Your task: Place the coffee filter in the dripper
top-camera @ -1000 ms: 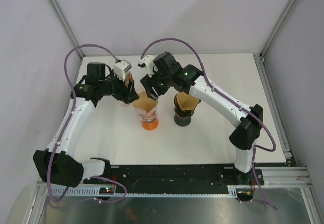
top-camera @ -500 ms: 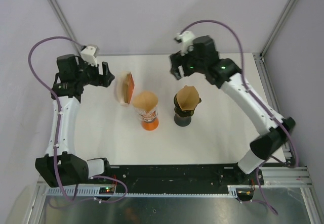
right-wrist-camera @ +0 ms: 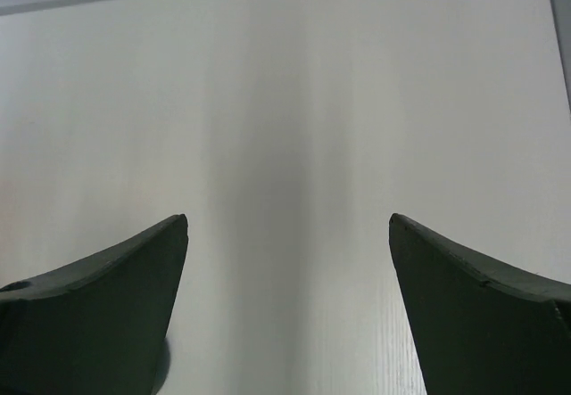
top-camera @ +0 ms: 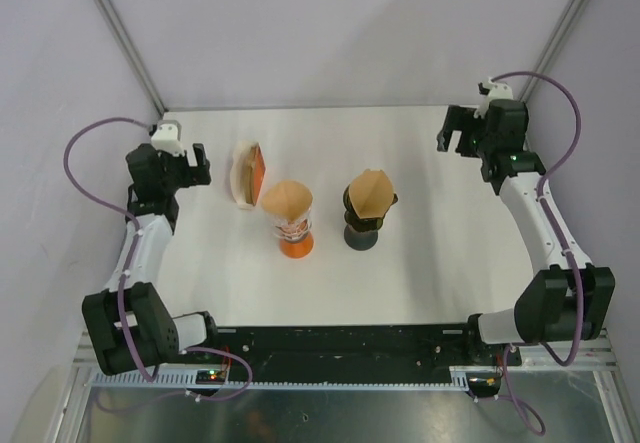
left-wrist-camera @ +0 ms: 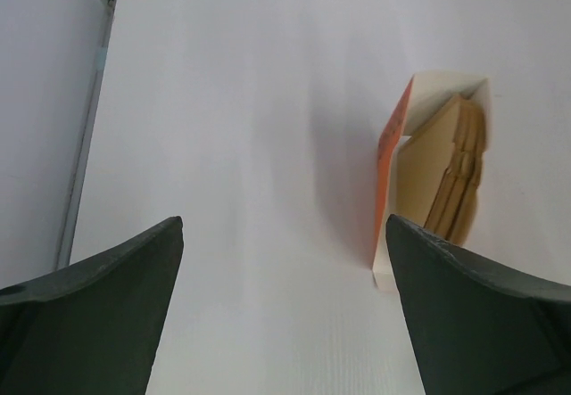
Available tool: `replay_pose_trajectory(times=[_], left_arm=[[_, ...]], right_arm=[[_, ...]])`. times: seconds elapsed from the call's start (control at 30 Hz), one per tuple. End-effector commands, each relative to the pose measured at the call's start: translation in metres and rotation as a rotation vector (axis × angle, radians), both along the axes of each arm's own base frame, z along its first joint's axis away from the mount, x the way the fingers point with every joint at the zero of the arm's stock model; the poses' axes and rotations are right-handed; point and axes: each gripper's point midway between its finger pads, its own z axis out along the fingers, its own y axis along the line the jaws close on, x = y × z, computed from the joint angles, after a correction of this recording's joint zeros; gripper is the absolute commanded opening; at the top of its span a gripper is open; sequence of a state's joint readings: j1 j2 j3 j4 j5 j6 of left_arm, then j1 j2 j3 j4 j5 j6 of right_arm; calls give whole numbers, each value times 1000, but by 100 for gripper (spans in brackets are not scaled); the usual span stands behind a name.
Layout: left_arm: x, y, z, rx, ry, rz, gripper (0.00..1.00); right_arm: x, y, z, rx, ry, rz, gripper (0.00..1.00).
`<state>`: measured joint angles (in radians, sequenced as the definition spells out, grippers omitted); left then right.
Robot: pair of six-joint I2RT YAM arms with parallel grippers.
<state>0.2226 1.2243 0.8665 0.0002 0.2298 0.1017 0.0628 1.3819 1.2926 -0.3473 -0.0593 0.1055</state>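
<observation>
Drippers number two: an orange dripper (top-camera: 295, 241) and a black dripper (top-camera: 361, 231) side by side mid-surface, each with one brown coffee filter (top-camera: 285, 201) seated in its cone. One filter box (top-camera: 249, 173) stands left of them, with more filters inside. Left gripper (left-wrist-camera: 285, 234) and right gripper (right-wrist-camera: 287, 226) both spread wide, holding nothing. White surface (top-camera: 430, 263), pale walls (top-camera: 330, 33), metal frame posts (top-camera: 120, 33).

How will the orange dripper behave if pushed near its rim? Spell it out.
The orange dripper looks apt to tip: its cone flares wider than its foot. It is probably light plastic, so it may slide on the smooth table. The paper filter sitting in it would likely shift.
</observation>
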Motion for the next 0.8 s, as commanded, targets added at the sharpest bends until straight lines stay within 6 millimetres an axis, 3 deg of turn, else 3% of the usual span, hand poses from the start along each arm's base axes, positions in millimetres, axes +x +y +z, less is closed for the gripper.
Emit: replay_pose_trajectory(times=[0.0, 0.1, 0.2, 0.3, 0.63, 0.77], left_arm=[[14, 15, 10, -5, -193, 71, 100], [11, 12, -12, -28, -198, 73, 100], [8, 9, -36, -74, -184, 78, 99], [3, 4, -50, -116, -204, 78, 100], [-14, -8, -45, -190, -311, 90, 100], [-26, -22, -60, -109, -299, 91, 100]], right_arm=[[5, -31, 0, 13, -104, -130, 99], [-3, -49, -27, -2, -117, -184, 99], [-7, -56, -42, -26, -184, -198, 99], [-18, -62, -71, -42, -194, -214, 99], [-47, -61, -132, -43, -220, -208, 99], [-56, -60, -149, -50, -233, -203, 99]])
